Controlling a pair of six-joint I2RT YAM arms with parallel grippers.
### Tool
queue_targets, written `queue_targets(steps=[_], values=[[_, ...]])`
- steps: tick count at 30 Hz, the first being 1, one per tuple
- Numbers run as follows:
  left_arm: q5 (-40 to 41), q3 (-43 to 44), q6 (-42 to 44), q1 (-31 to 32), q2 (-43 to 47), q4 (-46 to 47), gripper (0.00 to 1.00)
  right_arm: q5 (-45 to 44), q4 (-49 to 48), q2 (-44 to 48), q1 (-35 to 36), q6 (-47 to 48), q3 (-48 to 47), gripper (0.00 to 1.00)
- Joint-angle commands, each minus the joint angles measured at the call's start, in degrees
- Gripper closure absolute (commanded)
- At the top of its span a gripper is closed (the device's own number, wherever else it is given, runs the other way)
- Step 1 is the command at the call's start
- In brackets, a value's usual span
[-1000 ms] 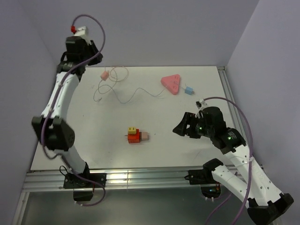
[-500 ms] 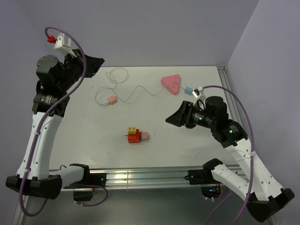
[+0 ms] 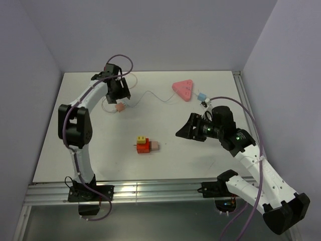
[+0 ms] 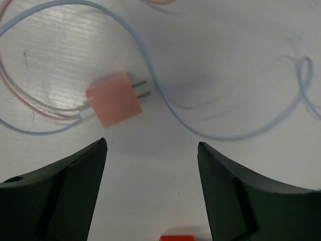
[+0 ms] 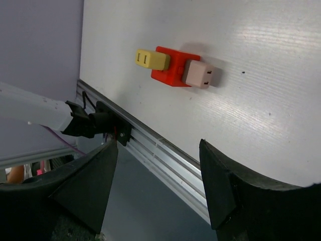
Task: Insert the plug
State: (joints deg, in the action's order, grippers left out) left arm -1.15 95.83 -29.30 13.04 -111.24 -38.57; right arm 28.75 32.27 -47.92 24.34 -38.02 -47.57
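Note:
The plug [image 3: 202, 96], tiny and light blue, lies on the table just right of the pink triangular socket strip [image 3: 183, 90]; whether they touch I cannot tell. No wrist view shows it. My left gripper [image 3: 118, 98] hangs open at the back left, over a salmon plug [image 4: 114, 99] with two prongs; its fingertips [image 4: 102, 145] stand wide with bare table between them. My right gripper [image 3: 181, 133] is open, right of centre and well short of the plug, facing the orange-red block [image 5: 173, 67]. Nothing is between its fingers [image 5: 111, 150].
The orange-red block [image 3: 144, 146] carries a yellow plug [image 5: 152, 59] and a pale pink plug [image 5: 199, 74]. Thin light-blue and pink cables [image 4: 165, 95] loop around the salmon plug [image 3: 119, 107]. The metal rail [image 5: 165, 155] marks the table's near edge.
My left arm swung down from high at the back to just above the table, and its gripper opened. The salmon plug and its cable shifted nearer. My right gripper drifted slightly left.

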Motion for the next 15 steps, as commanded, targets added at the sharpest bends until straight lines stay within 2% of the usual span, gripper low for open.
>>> queue_targets(steps=[1,3,7,10,15], values=[[12.1,11.0,-12.7,0.3,-5.7,-10.3,0.23,-0.2,-3.4,-0.1,-0.3,1.1,1.7,0.27],[13.0,15.1,-16.2,0.3,-7.9,-12.2,0.23,-0.3,-4.0,-0.4,-0.3,1.5,2.7,0.27],[10.4,10.7,-27.3,0.2,-6.3,-5.0,0.20,-0.2,-4.8,-2.4,-0.3,2.2,3.5,0.27],[12.6,10.9,-35.2,0.2,-7.8,-8.3,0.20,0.2,-5.2,-3.3,-0.3,2.3,4.0,0.27],[17.1,16.7,-35.4,0.2,-12.3,-14.5,0.20,0.6,-5.3,-3.0,-0.3,2.4,4.8,0.27]])
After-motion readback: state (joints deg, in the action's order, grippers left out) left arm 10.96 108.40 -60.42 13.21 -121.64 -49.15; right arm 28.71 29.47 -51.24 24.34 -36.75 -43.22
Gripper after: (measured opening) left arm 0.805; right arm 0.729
